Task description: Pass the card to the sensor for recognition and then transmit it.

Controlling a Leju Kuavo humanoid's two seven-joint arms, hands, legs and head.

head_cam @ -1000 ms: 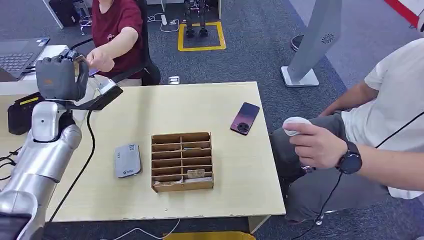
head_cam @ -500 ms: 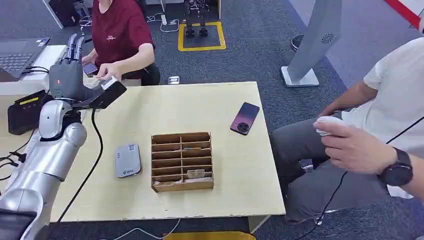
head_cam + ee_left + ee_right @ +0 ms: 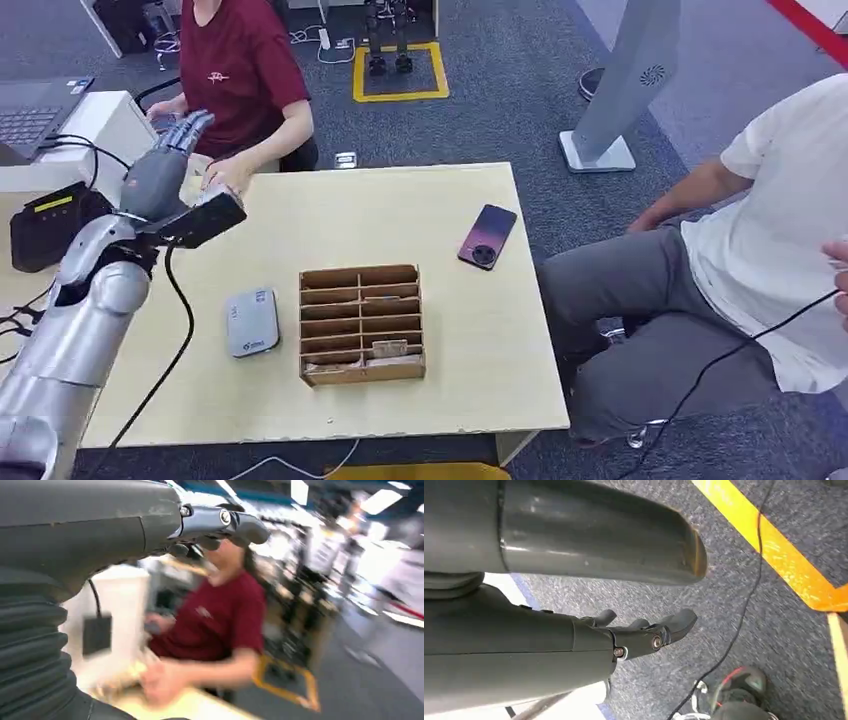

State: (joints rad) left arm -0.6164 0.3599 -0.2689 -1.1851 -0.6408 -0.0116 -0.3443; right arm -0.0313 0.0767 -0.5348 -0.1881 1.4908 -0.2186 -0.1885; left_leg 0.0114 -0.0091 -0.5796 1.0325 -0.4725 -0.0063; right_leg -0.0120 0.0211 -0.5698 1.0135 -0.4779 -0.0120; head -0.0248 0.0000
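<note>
My left hand (image 3: 160, 172) hovers over the table's far left corner, fingers stretched out toward a person in a red shirt (image 3: 240, 70), and it holds nothing. That person's hand (image 3: 228, 176) rests at the table edge just beside my fingers; I cannot make out a card in it. The left wrist view is blurred, with my left hand (image 3: 100, 530) in front of the same person (image 3: 220, 625). The grey sensor pad (image 3: 252, 322) lies on the table left of a wooden slotted card rack (image 3: 362, 323) with a few cards in it. My right hand (image 3: 574, 640) hangs over the carpet, holding nothing.
A dark phone (image 3: 487, 236) lies near the table's right edge. A black terminal (image 3: 50, 225), a white box (image 3: 110, 120) and a laptop (image 3: 35, 105) stand at the far left. A seated person in white (image 3: 770, 260) is close on the right, a grey kiosk base (image 3: 600, 152) behind.
My left hand went from a closed fist to stretched fingers and sank toward the table. The red-shirted person's hand drew back to the table edge. The right-hand person's hand moved right to the edge of the picture.
</note>
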